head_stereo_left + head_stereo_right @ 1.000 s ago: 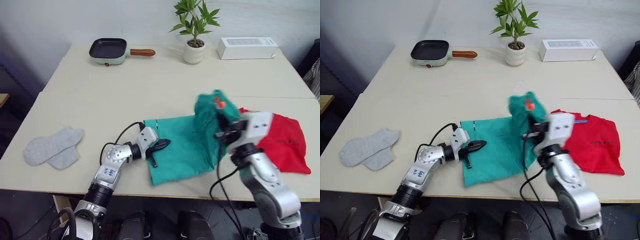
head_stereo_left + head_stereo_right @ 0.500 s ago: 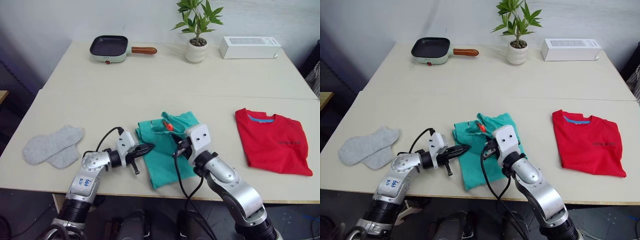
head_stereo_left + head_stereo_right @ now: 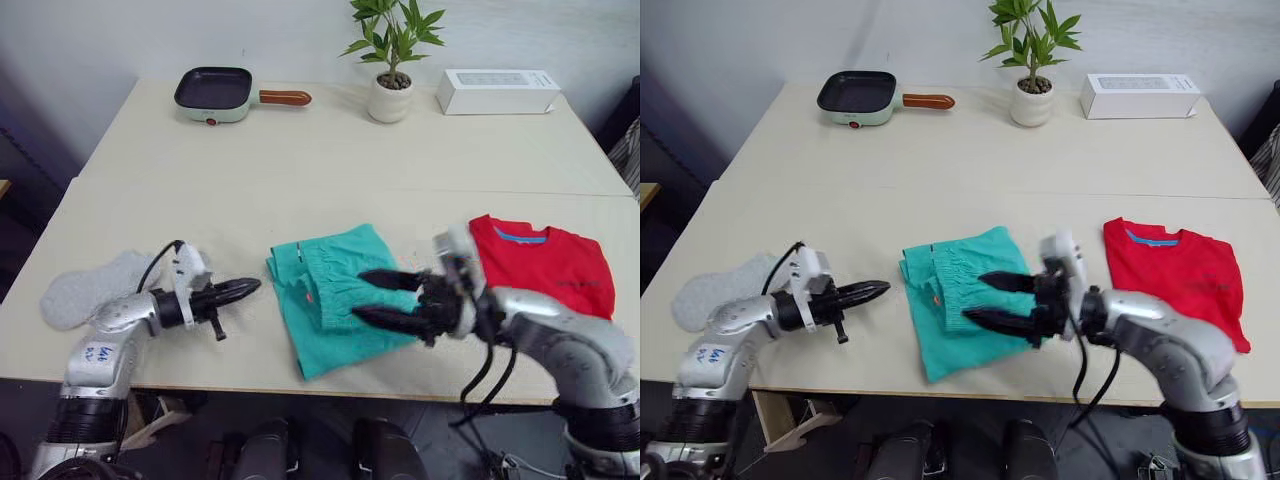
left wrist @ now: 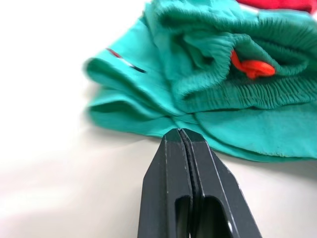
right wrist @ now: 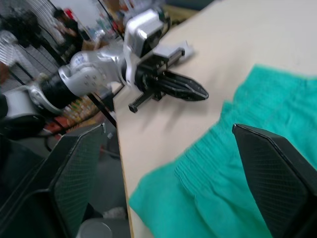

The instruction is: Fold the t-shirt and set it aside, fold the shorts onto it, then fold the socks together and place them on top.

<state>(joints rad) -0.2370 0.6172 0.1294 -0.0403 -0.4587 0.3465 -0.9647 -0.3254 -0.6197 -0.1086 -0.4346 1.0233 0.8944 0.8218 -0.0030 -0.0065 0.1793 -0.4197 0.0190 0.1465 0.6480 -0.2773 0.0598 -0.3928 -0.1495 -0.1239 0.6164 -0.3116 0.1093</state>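
On the counter (image 3: 300,160), near edge, centre: shorts (image 3: 340,300), teal, folded into a loose bundle with waistband rumpled. Right gripper (image 3: 385,297) over them, fingers spread, holding nothing; left gripper (image 3: 245,288) just beside their left edge, fingers pressed together, empty. T-shirt (image 3: 545,280), red, folded, well right of the shorts. Socks (image 3: 85,290), grey, far left. Handling note: grasp the bundle through all layers and carry it level onto the t-shirt, lest the fold slip. Containers: pan (image 3: 213,93), seemingly empty; pot (image 3: 388,102), holding a plant.
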